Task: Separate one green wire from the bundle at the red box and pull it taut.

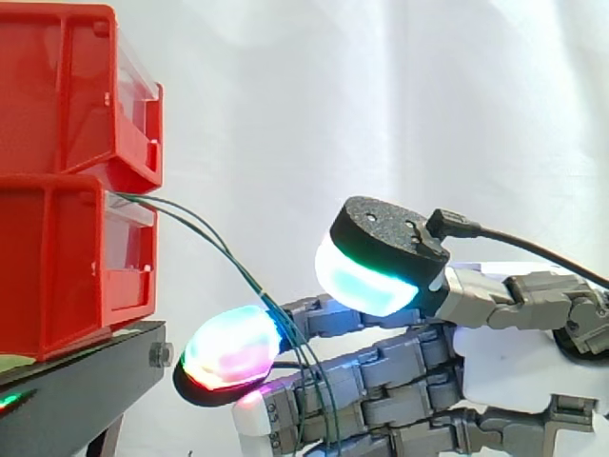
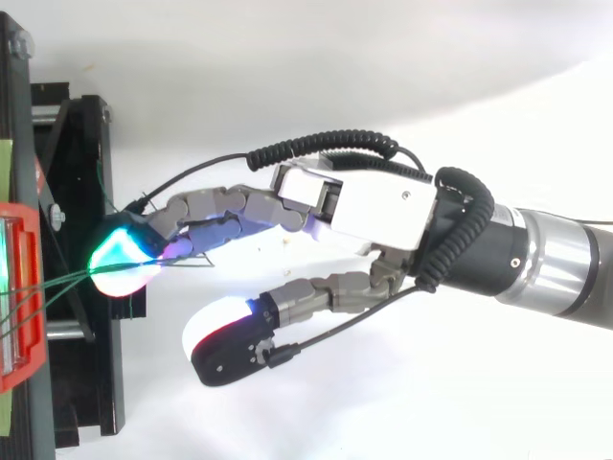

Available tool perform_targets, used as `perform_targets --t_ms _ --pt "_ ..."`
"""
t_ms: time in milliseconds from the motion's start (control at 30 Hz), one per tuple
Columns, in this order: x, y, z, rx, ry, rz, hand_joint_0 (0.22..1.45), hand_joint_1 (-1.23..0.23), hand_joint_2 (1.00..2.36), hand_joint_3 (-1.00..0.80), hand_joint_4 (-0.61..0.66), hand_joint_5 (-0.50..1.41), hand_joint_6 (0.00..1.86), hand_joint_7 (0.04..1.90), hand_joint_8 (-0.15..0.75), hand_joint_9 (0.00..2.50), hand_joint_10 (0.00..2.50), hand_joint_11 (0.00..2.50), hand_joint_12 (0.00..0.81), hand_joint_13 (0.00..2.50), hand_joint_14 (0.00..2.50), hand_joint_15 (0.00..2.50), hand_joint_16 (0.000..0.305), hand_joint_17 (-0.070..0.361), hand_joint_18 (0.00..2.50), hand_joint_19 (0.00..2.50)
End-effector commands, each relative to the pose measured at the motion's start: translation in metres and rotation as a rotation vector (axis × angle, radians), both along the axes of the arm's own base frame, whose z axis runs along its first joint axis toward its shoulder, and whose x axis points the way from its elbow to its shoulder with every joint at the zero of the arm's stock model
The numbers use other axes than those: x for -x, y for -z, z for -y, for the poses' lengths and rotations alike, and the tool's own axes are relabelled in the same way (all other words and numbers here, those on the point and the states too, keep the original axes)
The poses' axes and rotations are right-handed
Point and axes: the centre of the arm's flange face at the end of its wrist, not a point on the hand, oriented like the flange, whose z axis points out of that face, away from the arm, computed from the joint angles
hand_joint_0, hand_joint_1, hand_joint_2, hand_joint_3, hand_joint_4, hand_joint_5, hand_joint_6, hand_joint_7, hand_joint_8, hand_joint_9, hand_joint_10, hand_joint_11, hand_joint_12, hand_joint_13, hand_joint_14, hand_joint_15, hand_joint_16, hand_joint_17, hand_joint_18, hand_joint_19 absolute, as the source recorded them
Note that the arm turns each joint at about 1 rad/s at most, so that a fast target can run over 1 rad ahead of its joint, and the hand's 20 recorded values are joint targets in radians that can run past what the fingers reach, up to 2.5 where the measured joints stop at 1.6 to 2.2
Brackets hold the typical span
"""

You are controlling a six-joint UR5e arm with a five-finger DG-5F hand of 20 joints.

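Note:
Two or three thin green wires (image 1: 209, 233) leave the front of the lower red box (image 1: 67, 267) and sag down to the right. They cross my hand (image 1: 509, 367) near the glowing fingertips (image 1: 233, 347) and hang on downward over the lower fingers. From above, the green wires (image 2: 57, 283) run from the red box (image 2: 19, 316) to the fingertips (image 2: 120, 264) at the edge of the stand. My hand (image 2: 383, 206) reaches in from the right with its fingers nearly straight. The thumb (image 2: 225, 335) stands well apart from them, touching nothing.
A second red bin (image 1: 67, 86) sits stacked on the lower one. Both rest on a black stand (image 1: 86, 376) whose frame (image 2: 81, 192) lies just left of my fingertips. A white curtain hangs behind.

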Motion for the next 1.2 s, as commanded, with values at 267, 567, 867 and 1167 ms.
perform_targets --t_ms 267,567,867,1167 --pt "0.0 -0.001 0.011 -0.001 0.01 0.001 0.57 -0.55 1.0 -0.47 0.21 -0.17 0.5 0.69 0.233 0.64 0.0 0.03 0.334 0.42 0.01 0.19 0.057 0.129 0.37 0.57" --pt "0.0 -0.001 0.016 -0.001 0.017 0.001 0.57 -0.55 1.0 -0.47 0.23 -0.16 0.5 0.72 0.234 0.65 0.0 0.04 0.333 0.43 0.01 0.19 0.057 0.129 0.38 0.57" --pt "0.0 -0.001 0.01 0.002 0.01 0.002 0.58 -0.55 1.0 -0.47 0.26 -0.14 0.5 0.81 0.236 0.67 0.0 0.04 0.331 0.45 0.01 0.2 0.057 0.129 0.4 0.58" --pt "-0.002 -0.022 0.006 0.003 0.013 0.029 0.59 -0.56 1.0 -0.46 0.26 -0.13 0.5 0.85 0.238 0.7 0.0 0.07 0.331 0.47 0.01 0.21 0.057 0.128 0.41 0.58"
